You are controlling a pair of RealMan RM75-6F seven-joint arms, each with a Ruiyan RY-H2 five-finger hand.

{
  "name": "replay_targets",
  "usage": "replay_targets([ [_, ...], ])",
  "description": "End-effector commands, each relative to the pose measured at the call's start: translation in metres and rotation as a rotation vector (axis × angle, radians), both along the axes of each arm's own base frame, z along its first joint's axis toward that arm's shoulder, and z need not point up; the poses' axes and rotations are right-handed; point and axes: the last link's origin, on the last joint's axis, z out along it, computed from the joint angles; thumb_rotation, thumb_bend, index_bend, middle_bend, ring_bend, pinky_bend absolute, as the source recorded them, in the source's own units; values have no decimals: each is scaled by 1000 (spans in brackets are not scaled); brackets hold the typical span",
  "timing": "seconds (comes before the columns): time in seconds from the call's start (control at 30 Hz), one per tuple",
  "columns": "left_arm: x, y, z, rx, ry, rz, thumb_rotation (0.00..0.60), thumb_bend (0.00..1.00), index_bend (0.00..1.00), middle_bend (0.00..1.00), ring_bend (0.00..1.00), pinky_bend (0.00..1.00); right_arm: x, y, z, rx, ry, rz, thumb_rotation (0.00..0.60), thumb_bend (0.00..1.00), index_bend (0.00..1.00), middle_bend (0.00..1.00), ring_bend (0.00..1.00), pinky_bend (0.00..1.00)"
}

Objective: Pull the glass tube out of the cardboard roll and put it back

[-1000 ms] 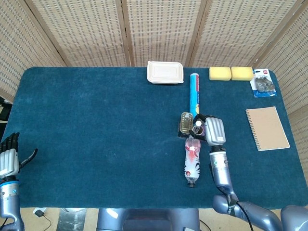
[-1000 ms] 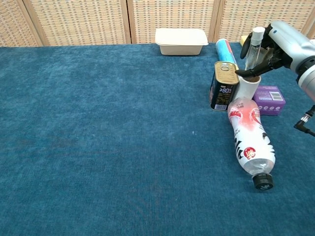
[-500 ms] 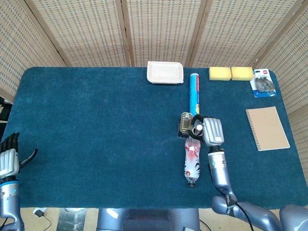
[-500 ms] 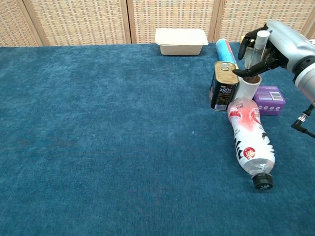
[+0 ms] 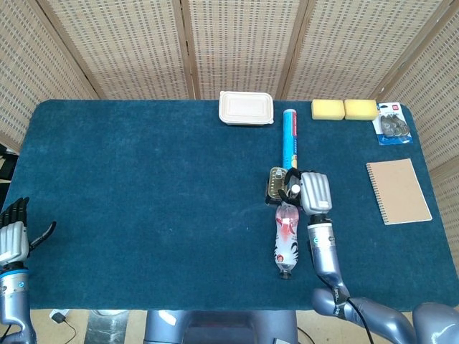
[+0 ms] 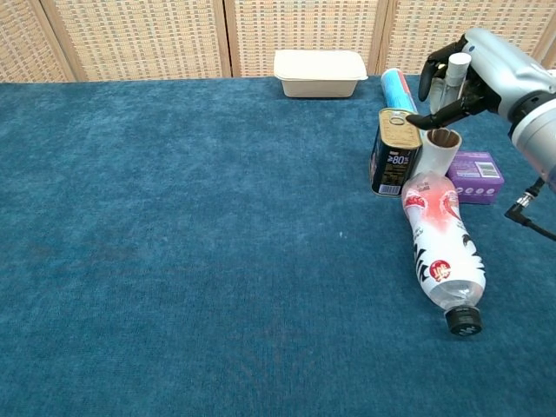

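Observation:
The cardboard roll (image 6: pixel 440 154) stands upright between a tin can (image 6: pixel 393 152) and a purple box (image 6: pixel 474 176), and its dark open top shows. My right hand (image 6: pixel 479 75) grips the glass tube (image 6: pixel 449 80), clear with a white cap, upright just above the roll's mouth. From the head view the right hand (image 5: pixel 314 192) covers the roll, and only the tube's white cap (image 5: pixel 294 189) shows beside the fingers. My left hand (image 5: pixel 13 237) hangs off the table's near left edge, fingers apart and holding nothing.
A plastic bottle (image 6: pixel 442 250) lies against the roll's base, cap toward me. A blue cylinder (image 5: pixel 290 136), a white lidded container (image 5: pixel 246 107), two yellow sponges (image 5: pixel 344 109), a blister pack (image 5: pixel 391 125) and a notebook (image 5: pixel 398 190) lie further back and right.
My right hand has shifted slightly with the glass tube, staying at the same height, and the cardboard roll's open top now shows more fully. The left hand has not moved.

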Motion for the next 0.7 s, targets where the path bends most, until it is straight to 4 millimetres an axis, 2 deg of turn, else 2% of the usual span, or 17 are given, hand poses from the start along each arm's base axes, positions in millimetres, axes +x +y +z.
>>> replay_targets([
  [0.03, 0, 0, 0, 0, 0, 0, 0, 0, 0, 57, 0, 63, 1, -2, 0, -5, 2, -1, 600, 280, 617, 704, 672, 571],
  [0.7, 0, 0, 0, 1, -1, 2, 0, 0, 0, 58, 0, 63, 10, -16, 1, -54, -43, -10, 600, 279, 744, 847, 784, 670],
])
